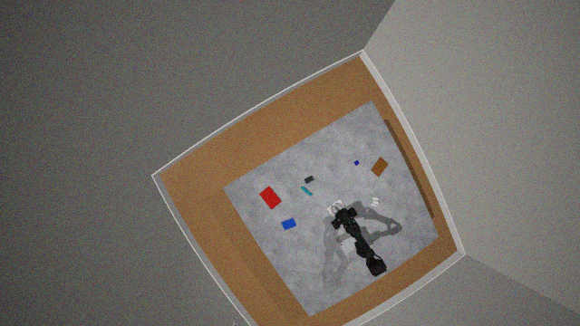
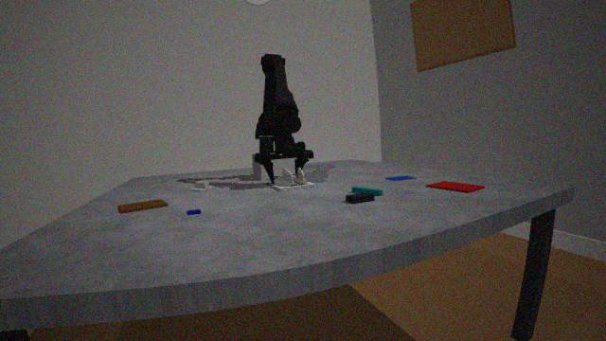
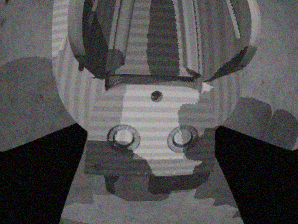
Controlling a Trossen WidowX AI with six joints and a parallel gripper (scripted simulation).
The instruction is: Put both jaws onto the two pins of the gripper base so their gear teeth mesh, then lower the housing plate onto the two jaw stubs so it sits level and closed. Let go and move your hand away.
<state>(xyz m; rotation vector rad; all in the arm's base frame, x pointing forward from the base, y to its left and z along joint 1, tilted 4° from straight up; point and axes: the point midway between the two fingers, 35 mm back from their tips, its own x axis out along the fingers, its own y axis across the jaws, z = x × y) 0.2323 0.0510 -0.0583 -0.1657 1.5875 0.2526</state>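
The tool (image 1: pixel 338 216) (image 2: pixel 285 176) (image 3: pixel 149 129) stands wide open, gripping nothing, its fingers apparently either side of the pale base (image 3: pixel 165 107).

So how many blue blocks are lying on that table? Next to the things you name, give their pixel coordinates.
2. The larger blue block (image 1: pixel 288 224) (image 2: pixel 401 178) lies near the red block (image 1: pixel 270 197) (image 2: pixel 455 187); the small dark blue block (image 1: pixel 356 162) (image 2: pixel 194 212) lies near the brown block (image 1: pixel 380 167) (image 2: pixel 143 206).

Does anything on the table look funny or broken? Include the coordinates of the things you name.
No, nothing looks spilled or broken. The red slab (image 1: pixel 270 197) (image 2: pixel 455 187) and blue slab (image 1: pixel 288 224) (image 2: pixel 401 178) lie flat, and the open pincer (image 2: pixel 286 181) is down by the white part (image 2: pixel 293 187). Tiny cracks would be too small to see.
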